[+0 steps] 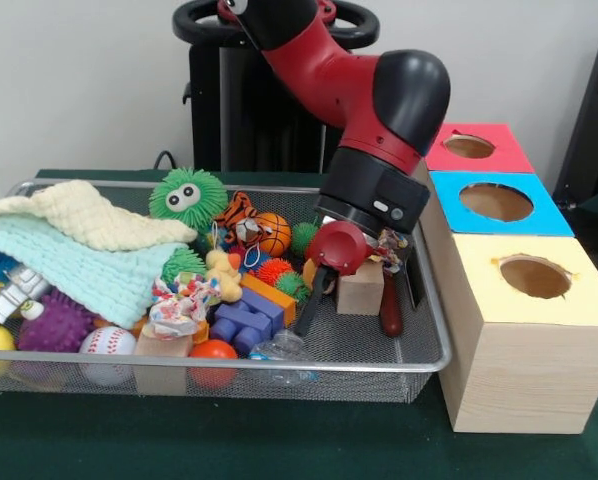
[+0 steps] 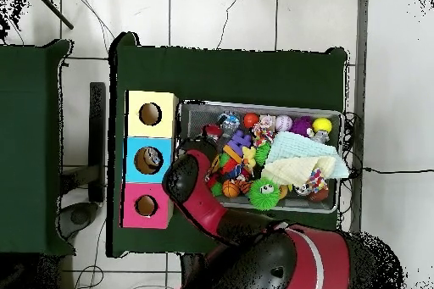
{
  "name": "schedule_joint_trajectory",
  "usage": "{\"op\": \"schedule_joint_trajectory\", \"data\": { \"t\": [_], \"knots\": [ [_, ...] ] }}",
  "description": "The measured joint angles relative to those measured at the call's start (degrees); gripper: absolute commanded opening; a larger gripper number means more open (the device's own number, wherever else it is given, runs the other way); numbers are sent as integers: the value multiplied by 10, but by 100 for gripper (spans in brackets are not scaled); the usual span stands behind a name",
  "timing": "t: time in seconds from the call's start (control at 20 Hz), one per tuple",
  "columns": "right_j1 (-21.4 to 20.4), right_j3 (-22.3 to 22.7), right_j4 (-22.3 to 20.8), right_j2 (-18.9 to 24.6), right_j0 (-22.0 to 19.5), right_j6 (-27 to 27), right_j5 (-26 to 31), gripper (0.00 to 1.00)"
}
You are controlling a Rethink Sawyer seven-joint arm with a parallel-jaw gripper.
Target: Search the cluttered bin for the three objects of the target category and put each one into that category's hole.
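Observation:
My gripper (image 1: 364, 290) hangs low in the right end of the wire bin (image 1: 229, 363). Its black fingers (image 1: 317, 296) stand open to the left of a plain wooden block (image 1: 360, 292) lying on the mesh. A dark red handle (image 1: 391, 315) leans just right of the block. A red rounded piece (image 1: 338, 246) sits right above the block, at the wrist. Three boxes with round holes stand right of the bin: yellow (image 1: 479, 258), blue (image 1: 551, 216) and red (image 1: 511, 155). In the overhead view the arm (image 2: 197, 186) hides the gripper and the block.
The bin holds several toys: a green fuzzy ball with eyes (image 1: 187, 198), a tiger (image 1: 241, 214), a small basketball (image 1: 273, 233), blue bricks (image 1: 244, 320), a baseball (image 1: 107, 345), a purple spiky ball (image 1: 56, 325). Mint and cream cloths (image 1: 79, 255) cover its left part.

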Motion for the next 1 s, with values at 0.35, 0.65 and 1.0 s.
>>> {"op": "schedule_joint_trajectory", "data": {
  "t": [0.35,0.65,1.0],
  "knots": [
    [0,0,0,-15,0,0,12,100],
    [-7,3,-1,-29,3,0,40,100],
    [-27,5,-43,-86,19,0,167,100]
  ]
}}
